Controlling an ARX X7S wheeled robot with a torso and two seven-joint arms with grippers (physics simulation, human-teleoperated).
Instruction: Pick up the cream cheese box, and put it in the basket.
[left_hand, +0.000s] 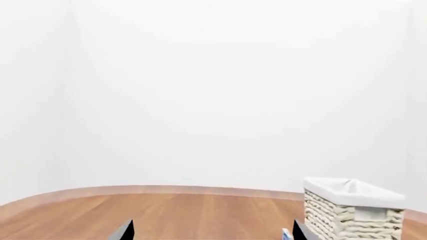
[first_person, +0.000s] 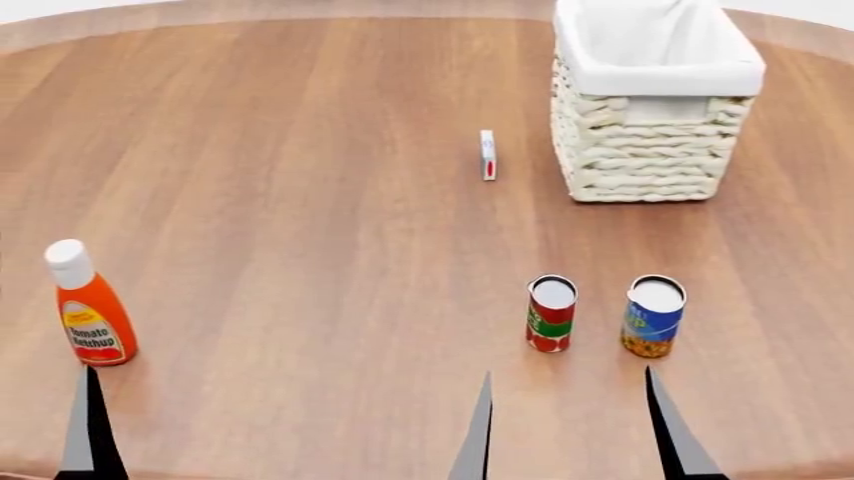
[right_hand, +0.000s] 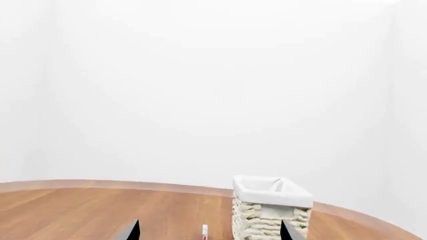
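- Nearest us, both tools' dark pointed fingertips (first_person: 91, 425) stand apart, empty, above the wood-grain table (first_person: 294, 220).
- Thin box (first_person: 489, 155) stands on edge beside the woven basket (first_person: 647, 150).

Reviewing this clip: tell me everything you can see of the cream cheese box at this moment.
The cream cheese box is a small, thin white carton with red and blue marks, standing upright on a narrow edge on the wooden table. It sits just left of the basket, apart from it, and beyond the two cans. Nothing touches it but the table; neither gripper is near. Its print is too small to read.
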